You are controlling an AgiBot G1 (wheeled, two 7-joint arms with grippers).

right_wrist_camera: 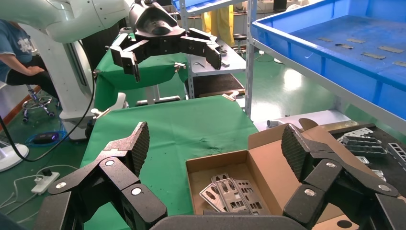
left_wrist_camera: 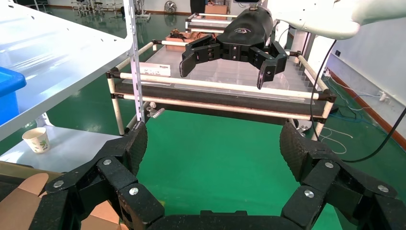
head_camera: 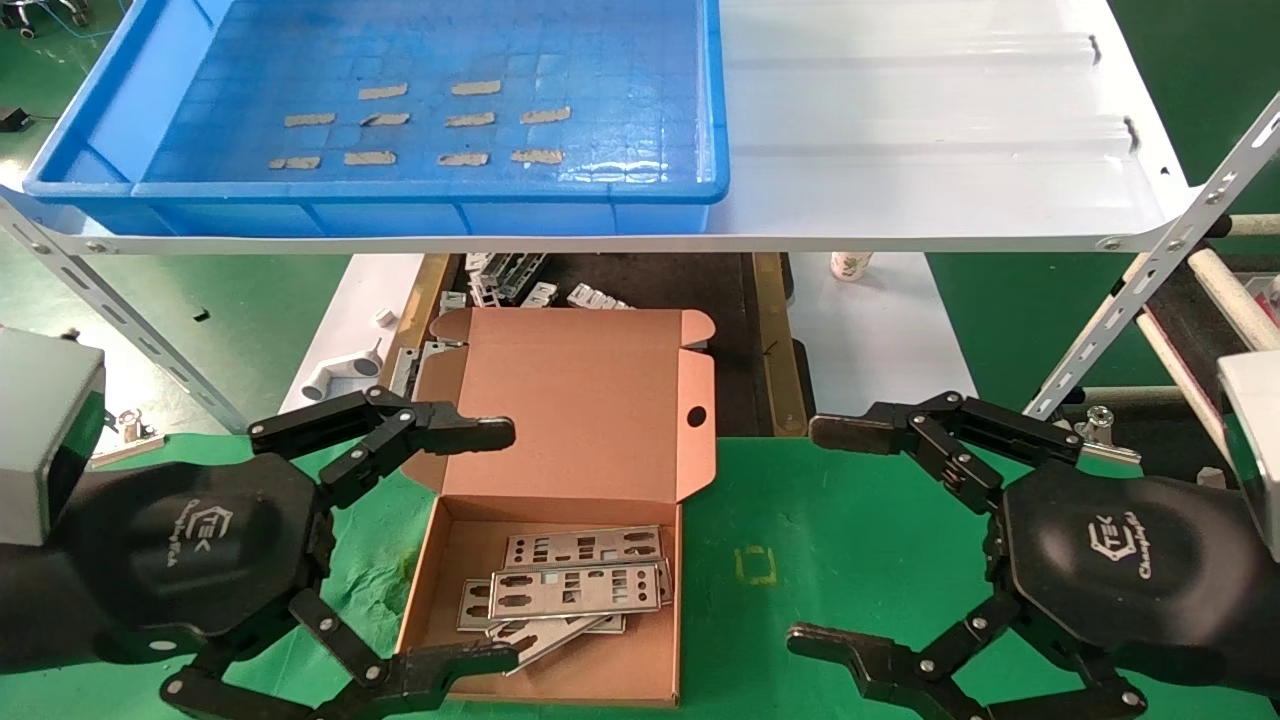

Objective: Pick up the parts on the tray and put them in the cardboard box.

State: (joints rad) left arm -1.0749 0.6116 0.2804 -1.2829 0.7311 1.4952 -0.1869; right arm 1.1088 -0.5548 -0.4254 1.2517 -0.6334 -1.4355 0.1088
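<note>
punched silvery flat parts (head_camera: 575, 590) in corrugated brown cardboard box (head_camera: 560, 440)

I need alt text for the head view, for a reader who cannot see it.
An open cardboard box on a green table holds several silvery parts, while the blue tray on the white shelf above holds only tan tape strips. The left claw and right claw hang open beside the box.

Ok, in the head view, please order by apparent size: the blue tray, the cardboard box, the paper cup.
1. Blue tray, clearly largest.
2. Cardboard box, lid open, metal parts inside.
3. Paper cup, smallest; the shelf hides part of it.
</note>
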